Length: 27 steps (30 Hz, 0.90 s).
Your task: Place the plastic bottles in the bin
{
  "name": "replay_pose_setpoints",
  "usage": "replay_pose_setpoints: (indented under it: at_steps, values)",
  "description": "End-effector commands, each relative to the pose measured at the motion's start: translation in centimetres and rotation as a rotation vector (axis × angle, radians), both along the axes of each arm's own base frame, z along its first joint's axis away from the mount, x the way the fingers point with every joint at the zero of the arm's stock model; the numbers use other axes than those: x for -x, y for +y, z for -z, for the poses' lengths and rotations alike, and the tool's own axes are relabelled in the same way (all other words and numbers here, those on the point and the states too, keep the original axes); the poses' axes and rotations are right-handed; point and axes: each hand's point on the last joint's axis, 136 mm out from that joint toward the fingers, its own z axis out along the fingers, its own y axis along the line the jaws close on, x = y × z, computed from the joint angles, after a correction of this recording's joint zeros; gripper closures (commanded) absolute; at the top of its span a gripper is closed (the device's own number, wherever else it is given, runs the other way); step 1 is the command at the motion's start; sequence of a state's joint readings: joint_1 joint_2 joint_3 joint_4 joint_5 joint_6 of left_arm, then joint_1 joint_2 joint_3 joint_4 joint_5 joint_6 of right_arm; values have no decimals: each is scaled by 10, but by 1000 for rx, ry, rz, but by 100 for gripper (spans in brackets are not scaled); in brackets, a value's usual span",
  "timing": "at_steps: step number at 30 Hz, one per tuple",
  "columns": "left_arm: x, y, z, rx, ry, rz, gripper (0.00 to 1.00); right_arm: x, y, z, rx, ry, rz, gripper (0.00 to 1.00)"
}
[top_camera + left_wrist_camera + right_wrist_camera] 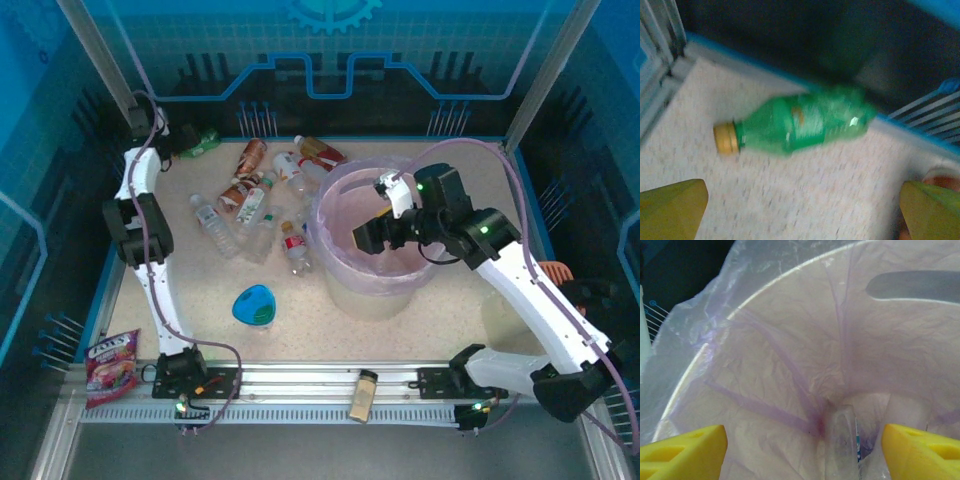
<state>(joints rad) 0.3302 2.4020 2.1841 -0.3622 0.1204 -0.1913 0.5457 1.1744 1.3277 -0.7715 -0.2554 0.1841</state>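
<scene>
Showing the speckled table (300, 330) with the round translucent bin (362, 292), lined with a thin crinkled bag, standing right of centre. Hangs the right gripper (372, 236) over that bin's mouth, jaws spread wide and empty. Looks down through the right wrist camera on one clear bottle (841, 442) lying at the bottom of the liner. Reaches the left gripper (172, 138) into the far left corner, jaws likewise wide apart and holding nothing. Still moves towards a green bottle (800, 125) lying on its side beside the blue wall, gold cap (726, 138) pointing left in the left wrist view. Leaves a cluster of further plastic bottles (262, 195) scattered on their sides between that corner and the bin, apart from the blue teardrop dish (254, 305) nearer the arms.

Judging by looks: light, thin-walled, smooth and round, so apt to roll away or squirt from a pinch, and to dent under a hard one. Best taken across the middle of the labelled body, fingers square to the long axis, not by the neck or cap.
</scene>
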Motion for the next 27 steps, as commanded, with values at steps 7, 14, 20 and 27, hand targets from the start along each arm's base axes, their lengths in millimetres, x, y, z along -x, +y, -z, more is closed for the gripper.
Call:
replay_pose_setpoints:
  at_steps: [7, 14, 20, 27]
  values:
    - [-65, 34, 18, 123, -173, -143, 1, -2, -2, 4, -2, 30, 28, 19]
    - [-74, 18, 43, 227, -186, -72, 1, 0, -4, 5, 21, 47, 38, 19]
    - [-62, -12, 66, 269, -60, 12, 1, 7, -6, 0, 20, 19, 42, 19]
    - [-49, -67, 68, 172, 44, 169, 1, 11, -9, -2, 19, 12, 43, 19]
